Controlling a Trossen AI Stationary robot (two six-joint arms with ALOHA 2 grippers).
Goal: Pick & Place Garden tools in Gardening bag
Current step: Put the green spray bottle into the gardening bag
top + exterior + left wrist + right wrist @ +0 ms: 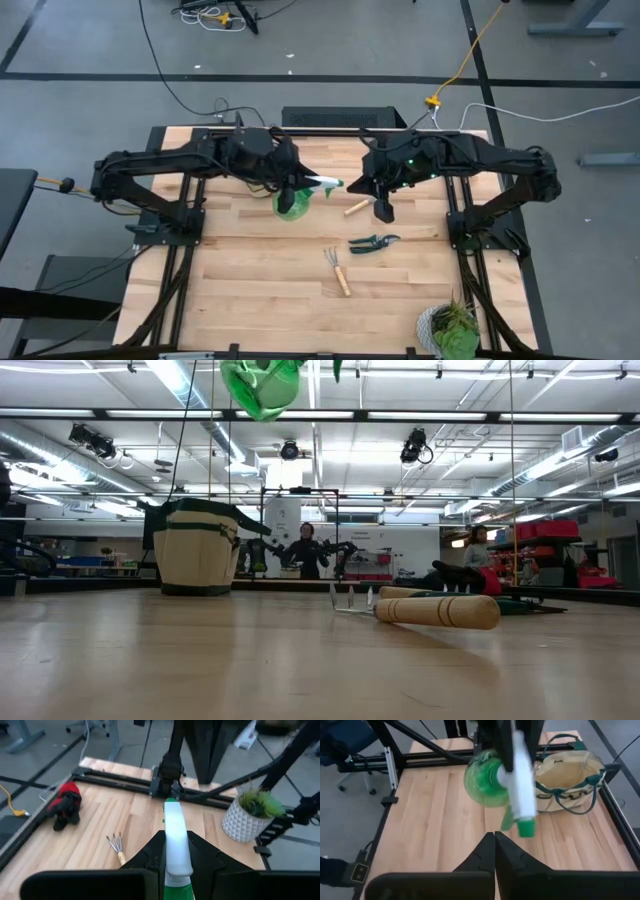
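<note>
Closest to the low camera, flat on the pale wooden worktop point(250, 290): wooden-handled mini rake with metal tines point(435, 610), tines pointing left. Farthest left in that same view, standing upright: beige canvas bucket-shaped bag point(197, 547) with dark trim and thin loop handles, mouth open. From above, hidden beneath the left arm. Raised over the worktop, left hand point(288, 190) pinching a bright green spray bottle with a white head point(485, 780) by its neck, bottle hanging in the air just in front of the bag. Next to the right, right hand point(383, 210) hovering high, fingers point(487, 852) pressed together and gripping nothing, just beside a second wooden handle point(356, 208). Nearer the front edge, dark-handled pruning shears point(374, 243), apart from the rake. Farther right, red-and-black gloves point(67, 805) bunched near the worktop's edge. At the front right corner, leafy green plant in a white faceted pot point(450, 330).
</note>
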